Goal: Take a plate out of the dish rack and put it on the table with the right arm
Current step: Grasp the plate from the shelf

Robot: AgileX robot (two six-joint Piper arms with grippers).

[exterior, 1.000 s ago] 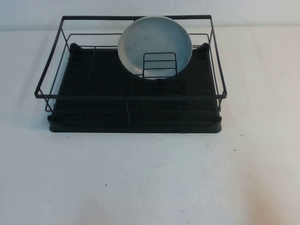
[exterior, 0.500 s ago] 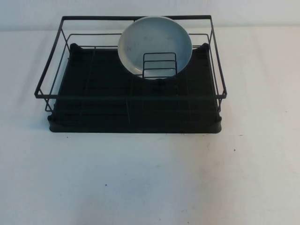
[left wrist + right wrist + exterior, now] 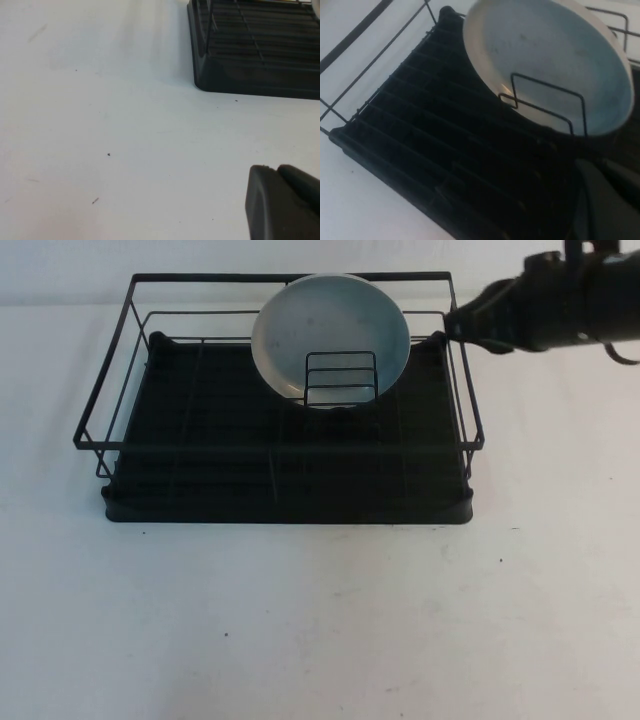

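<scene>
One plate [image 3: 330,335] stands on edge in the dish rack [image 3: 120,455], toward the back and a little right of the middle, its pale grey-blue face turned to the front. Going from the left: the left gripper [image 3: 282,202] hangs low over the bare white table [image 3: 300,620], near the rack's front left corner, and only a dark piece of it shows in its own wrist view, but its fingers are together. Next comes the rack itself, a black wire frame over a ribbed black tray, sitting flat on the table. The small wire divider [image 3: 341,378] rises in front of the plate's lower half, and the plate leans back against the rear wire rail. Further right, the right arm [image 3: 560,305] reaches in from the far right edge, above the table. The right gripper [image 3: 462,325] points at the rack's back right corner, just beside the upper rail and clear of the plate. Its fingers are closed.
</scene>
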